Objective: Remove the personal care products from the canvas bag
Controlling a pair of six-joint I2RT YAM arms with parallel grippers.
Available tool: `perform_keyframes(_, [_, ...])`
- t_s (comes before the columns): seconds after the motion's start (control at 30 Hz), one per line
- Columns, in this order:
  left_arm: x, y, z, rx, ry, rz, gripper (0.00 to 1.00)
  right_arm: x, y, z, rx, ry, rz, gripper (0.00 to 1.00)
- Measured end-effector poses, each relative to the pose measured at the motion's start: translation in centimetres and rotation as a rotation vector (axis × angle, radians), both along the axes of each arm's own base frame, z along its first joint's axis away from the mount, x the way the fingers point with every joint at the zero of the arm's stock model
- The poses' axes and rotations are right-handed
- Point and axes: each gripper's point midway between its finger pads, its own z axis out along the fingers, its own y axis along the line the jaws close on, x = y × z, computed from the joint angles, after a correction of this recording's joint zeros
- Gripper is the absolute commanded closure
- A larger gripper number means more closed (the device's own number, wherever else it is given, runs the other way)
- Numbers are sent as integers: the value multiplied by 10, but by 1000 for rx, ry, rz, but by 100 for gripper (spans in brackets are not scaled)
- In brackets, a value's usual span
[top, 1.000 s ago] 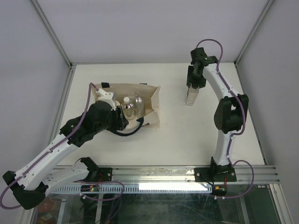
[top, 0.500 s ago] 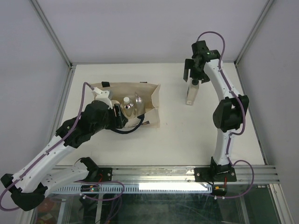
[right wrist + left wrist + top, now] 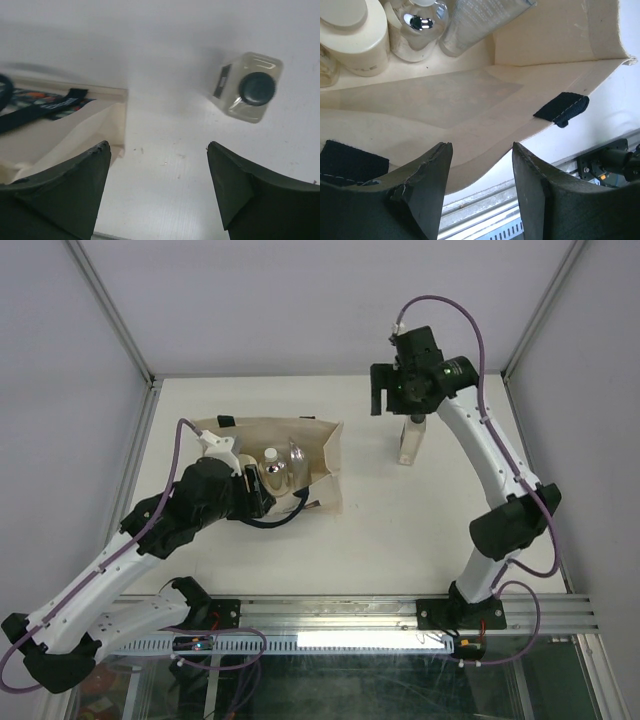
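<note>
We saw a white surface (image 3: pixel 380 530) boxed by pale grey walls (image 3: pixel 300 300) behind and beside it, with an aluminium rail (image 3: pixel 340 612) along its near edge.

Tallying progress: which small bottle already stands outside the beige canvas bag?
The clear rectangular bottle with the dark cap, upright on the table; the others sit inside the canvas bag.

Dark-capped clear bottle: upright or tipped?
Upright. The bottle stands on the table, cap facing straight up at the right wrist camera.
</note>
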Motion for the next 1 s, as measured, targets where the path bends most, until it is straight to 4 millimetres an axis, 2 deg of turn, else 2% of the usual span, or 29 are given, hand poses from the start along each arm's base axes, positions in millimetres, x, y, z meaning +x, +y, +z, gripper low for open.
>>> perform_keyframes(0.13, [-3, -3, -7, -8, 24, -11, 48, -31, 51, 41, 44, -107, 156, 21])
perform_keyframes(0.23, [-4, -8, -9, -16, 43, -23, 48, -48, 82, 61, 65, -156, 275, 22])
perform_keyframes(0.47, [-4, -14, -15, -23, 65, -41, 48, -101, 167, 75, 135, -182, 557, 35])
perform_keyframes(0.57, [-4, -14, -15, -25, 63, -41, 48, -118, 201, 64, 134, -164, 653, 36])
perform_keyframes(0.7, [-4, -15, -15, -24, 67, -42, 48, -121, 223, 31, 82, -97, 704, 37])
perform_keyframes(0.87, [-4, -15, -15, -25, 68, -41, 47, -103, 220, -10, -32, -34, 667, 39])
perform_keyframes(1.0, [-4, -15, -15, -26, 68, -40, 47, -93, 211, -25, -107, -24, 630, 39])
